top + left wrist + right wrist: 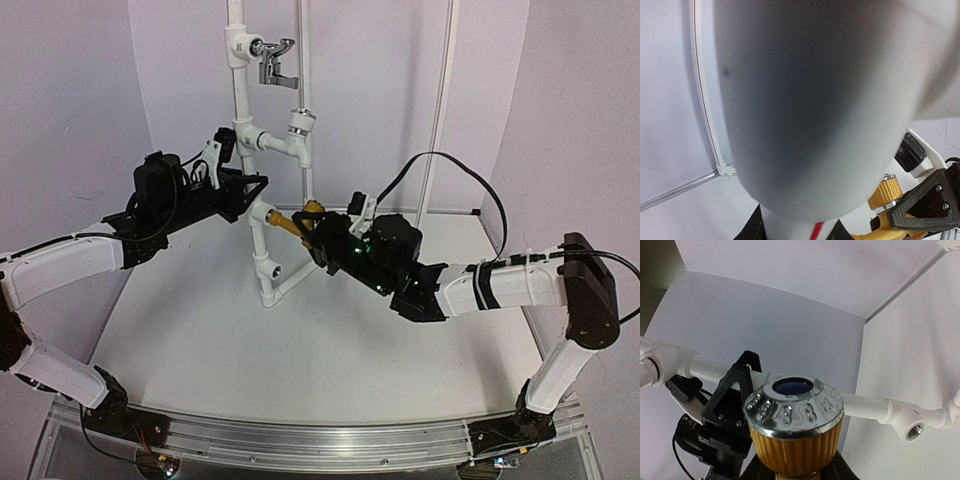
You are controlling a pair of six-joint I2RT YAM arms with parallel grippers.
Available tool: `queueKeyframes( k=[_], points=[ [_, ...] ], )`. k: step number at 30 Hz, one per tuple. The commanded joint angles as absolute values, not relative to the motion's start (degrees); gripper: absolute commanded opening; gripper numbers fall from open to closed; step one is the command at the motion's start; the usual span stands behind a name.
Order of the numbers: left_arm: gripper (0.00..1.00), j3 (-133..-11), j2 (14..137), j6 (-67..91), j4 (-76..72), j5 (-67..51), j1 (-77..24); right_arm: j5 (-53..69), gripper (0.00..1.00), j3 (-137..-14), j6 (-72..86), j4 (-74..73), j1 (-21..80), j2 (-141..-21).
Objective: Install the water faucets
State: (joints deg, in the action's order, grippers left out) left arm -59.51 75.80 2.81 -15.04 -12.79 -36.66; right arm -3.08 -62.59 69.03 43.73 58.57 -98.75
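- Top view: right tool (318, 232) is closed on the brass tap (293, 222), which lies roughly level with its inlet end at a socket (264, 214) low on the pipe frame (241, 105), mid-bench.
- Left tool (243, 190) is clamped narrow on the frame's upright just above that socket. The chrome tap (274, 62) and white tap (300, 127) sit higher on the frame. The bench (300, 340) shows below.
- Can't tell from here whether the thread has caught.
- Left wrist view: the pipe fills the frame, blurred and hard up against the camera. The tap's ribbed knob shows lower right, beside a black finger (925, 205) of the right tool.
- Right wrist view: the knob sits dead centre, rising from between the tool's own fingers. The left tool's finger grips the pipe behind it. An open fitting (914, 431) sits far right.
- Risks, as I judge them:
  - Cross-threading if the tap goes in skewed.
  - The grip slipping round the tap while turning.
  - The frame twisting if the left clamp slips.
  - The two tools bumping, since they sit close together.
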Motion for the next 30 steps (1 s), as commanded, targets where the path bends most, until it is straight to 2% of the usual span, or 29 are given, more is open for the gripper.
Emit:
queueKeyframes(
  k=[1, 7, 8, 13, 21, 24, 26, 30],
  points=[
    [0.0, -57.46, 76.74, 12.21, -5.97, -20.24, -40.56, 0.89, 0.49, -60.63, 66.85, 48.89, 57.99, -95.56],
    [0.0, -57.38, 76.56, 12.63, -5.74, -19.45, -39.18, 1.61, 0.96, -56.21, 61.23, 48.66, 57.5, -92.13],
    [0.0, -57.39, 76.61, 12.71, -5.77, -19.54, -39.11, 1.53, 0.98, -55.2, 59.79, 48.34, 57.43, -91.11],
    [0.0, -57.39, 76.76, 12.83, -5.8, -20.02, -38.98, 2.95, 0.98, -49.72, 46.84, 45.46, 56.42, -83.96],
    [0.0, -57.65, 76.92, 12.92, -5.77, -21.23, -38.88, 14.04, 0.98, -53.66, -18.4, 16.28, 56.3, -74.93],
    [0.0, -57.66, 77.02, 12.92, -5.77, -21.36, -38.85, 15.5, 0.97, -52.45, -38.85, 14.77, 56.34, -72.63],
    [0.0, -57.62, 77.04, 12.92, -5.77, -21.35, -38.85, 18.0, 0.93, -52.12, -52.1, 14.19, 56.31, -71.76],
    [0.0, -57.6, 77.14, 12.92, -5.76, -21.37, -38.85, 17.29, 0.88, -55.34, -65.66, 14.02, 56.34, -74.15]
  ],
)
